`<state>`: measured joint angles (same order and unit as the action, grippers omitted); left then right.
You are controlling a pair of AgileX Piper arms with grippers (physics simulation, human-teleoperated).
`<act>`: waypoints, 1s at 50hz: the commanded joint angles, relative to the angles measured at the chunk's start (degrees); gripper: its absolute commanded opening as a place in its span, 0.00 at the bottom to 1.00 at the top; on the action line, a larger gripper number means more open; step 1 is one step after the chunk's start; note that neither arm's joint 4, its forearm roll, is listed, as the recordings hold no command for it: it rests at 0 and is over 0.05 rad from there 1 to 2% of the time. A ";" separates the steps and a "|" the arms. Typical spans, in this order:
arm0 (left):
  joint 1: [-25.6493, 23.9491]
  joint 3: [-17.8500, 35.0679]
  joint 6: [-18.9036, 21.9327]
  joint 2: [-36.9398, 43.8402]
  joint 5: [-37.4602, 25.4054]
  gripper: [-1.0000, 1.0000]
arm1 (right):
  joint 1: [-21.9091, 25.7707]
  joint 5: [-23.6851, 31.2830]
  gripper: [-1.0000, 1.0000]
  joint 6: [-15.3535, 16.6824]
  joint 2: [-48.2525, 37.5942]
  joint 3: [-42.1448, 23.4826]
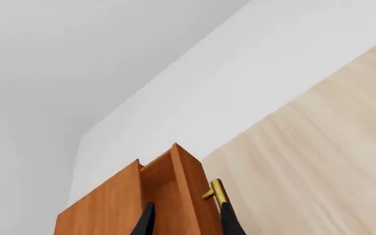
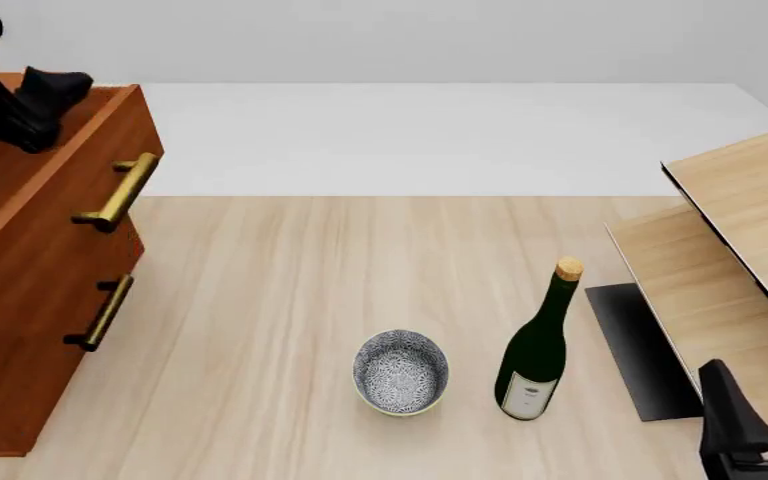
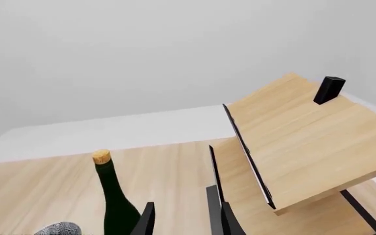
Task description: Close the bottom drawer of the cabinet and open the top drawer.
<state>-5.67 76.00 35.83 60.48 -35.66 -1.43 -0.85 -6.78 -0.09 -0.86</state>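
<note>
The cabinet stands at the table's left edge in the front view. Its top drawer carries a brass handle, and the bottom drawer's handle is below it. The bottom drawer can be told by its handle in the cabinet's lower front. My left gripper is in the air above the top drawer's upper front edge. In the left wrist view its fingers are open above the top drawer's front panel. My right gripper is open and empty at the front right.
A dark green wine bottle with a cork stands right of centre, and a patterned bowl sits to its left. Pale light-wood boards slope at the right over a black base. A black block rests on the upper board.
</note>
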 commanded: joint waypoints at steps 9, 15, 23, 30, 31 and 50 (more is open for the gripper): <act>4.83 5.80 -14.40 5.49 -12.33 1.00 | 0.15 0.03 1.00 1.30 0.05 0.21; 4.85 6.31 -17.93 7.23 -12.78 1.00 | 0.53 0.00 1.00 1.97 0.06 0.26; 3.99 5.92 -20.17 9.18 -12.25 1.00 | 0.54 -0.06 1.00 3.01 0.06 0.53; 4.34 3.76 -22.62 10.40 -10.89 1.00 | 0.76 -0.01 1.00 3.65 0.06 0.52; 4.42 3.38 -22.32 10.37 -10.67 1.00 | 0.79 0.00 1.00 3.68 0.06 0.51; 6.09 -0.70 -24.51 9.77 -8.13 1.00 | 1.28 0.09 1.00 4.77 0.06 0.58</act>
<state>-0.44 77.10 12.59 70.32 -44.80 -0.45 -0.82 -2.55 -0.03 -0.33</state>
